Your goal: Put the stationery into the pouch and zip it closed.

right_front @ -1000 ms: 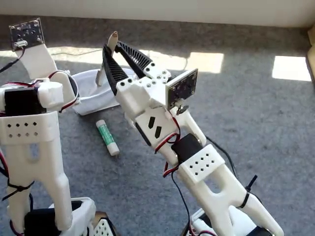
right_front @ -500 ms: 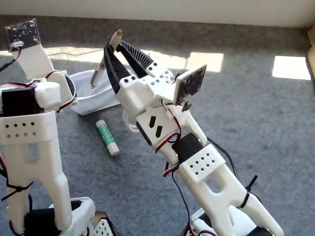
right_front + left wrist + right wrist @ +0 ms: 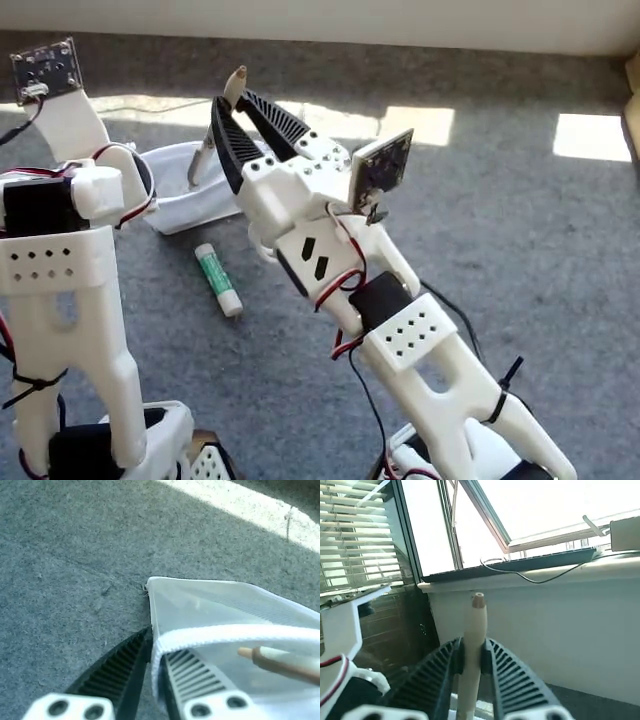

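Observation:
In the left wrist view, my left gripper (image 3: pixel 156 649) is shut on the rim of the white mesh pouch (image 3: pixel 215 605), holding its mouth open on the carpet. My right gripper (image 3: pixel 228 100) is shut on a cream pen (image 3: pixel 207 150) with a brown end. The pen slants down with its lower end at the pouch (image 3: pixel 185 205) mouth. Its tip (image 3: pixel 285 662) shows just over the pouch opening. In the right wrist view, the pen (image 3: pixel 476 620) stands up between the black fingers of my right gripper (image 3: pixel 472 647). A green and white glue stick (image 3: pixel 217 280) lies on the carpet in front of the pouch.
The grey carpet (image 3: pixel 520 240) stretches open to the right of the right arm. The left arm's white body (image 3: pixel 60 270) stands in the near left corner and covers part of the pouch. A pale wall edge (image 3: pixel 400 25) runs along the back.
My right gripper has shifted slightly and the pen's lower end has dipped closer to the pouch mouth. The left arm, the pouch and the glue stick stay where they were.

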